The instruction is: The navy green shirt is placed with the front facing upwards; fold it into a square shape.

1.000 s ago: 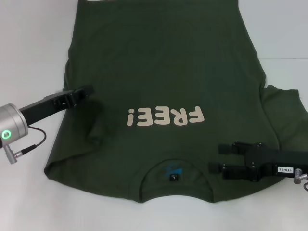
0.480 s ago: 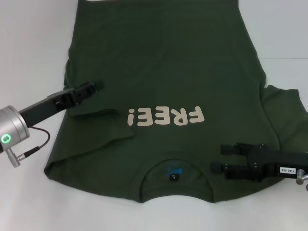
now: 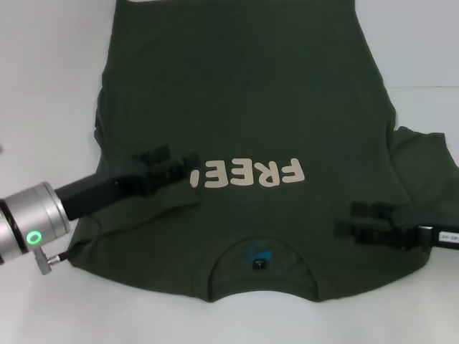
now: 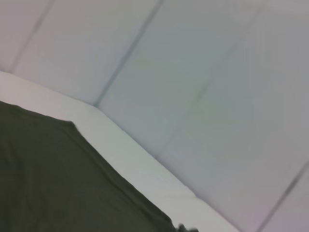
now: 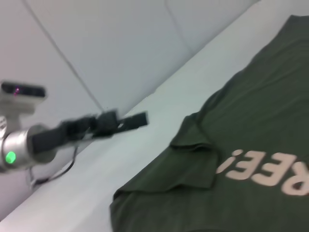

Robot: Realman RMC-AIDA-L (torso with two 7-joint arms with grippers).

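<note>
Left sleeve folded in beside the "FREE!" lettering [image 3: 249, 173].
The navy green shirt [image 3: 244, 93] looks soft and light; take its edges. Left gripper [image 3: 188, 162] seems released, right gripper [image 3: 344, 218] unclear.

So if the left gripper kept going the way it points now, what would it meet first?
Probably nothing on the navy green shirt: the left gripper points almost level across the chest, above it. Its height above the cloth is unclear.
</note>
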